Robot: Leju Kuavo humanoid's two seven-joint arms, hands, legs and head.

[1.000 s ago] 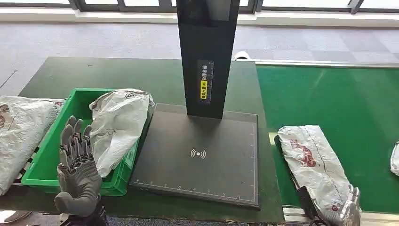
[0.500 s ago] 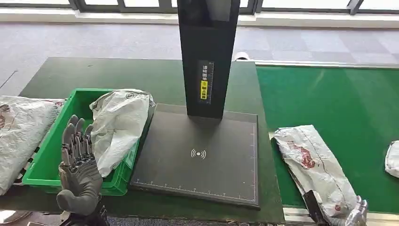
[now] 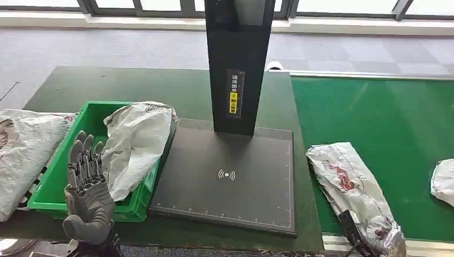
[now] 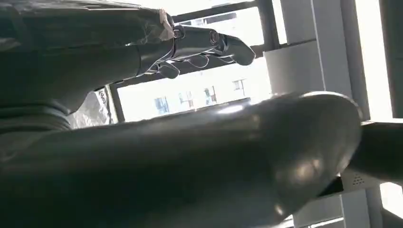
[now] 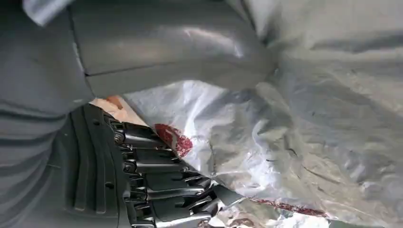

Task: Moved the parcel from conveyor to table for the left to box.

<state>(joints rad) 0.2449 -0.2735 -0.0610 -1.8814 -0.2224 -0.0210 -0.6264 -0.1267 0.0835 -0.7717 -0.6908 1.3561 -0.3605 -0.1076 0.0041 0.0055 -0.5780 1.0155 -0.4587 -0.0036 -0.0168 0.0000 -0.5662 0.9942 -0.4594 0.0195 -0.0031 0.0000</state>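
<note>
Gripping parcel, right hand; left hand upright, spread.

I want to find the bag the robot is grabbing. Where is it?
In the head view, the parcel lies on the green conveyor, right of the black scanner plate, with the right hand gripping its near end.

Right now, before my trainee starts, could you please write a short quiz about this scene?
1. True or false: the left hand holds something.
2. Where does the parcel gripped by the right hand lie? A) on the scanner pad B) on the conveyor belt C) on the floor
3. Fill in: the crate near the left hand is coloured ____.
Key: 1 false; 2 B; 3 green.
</note>
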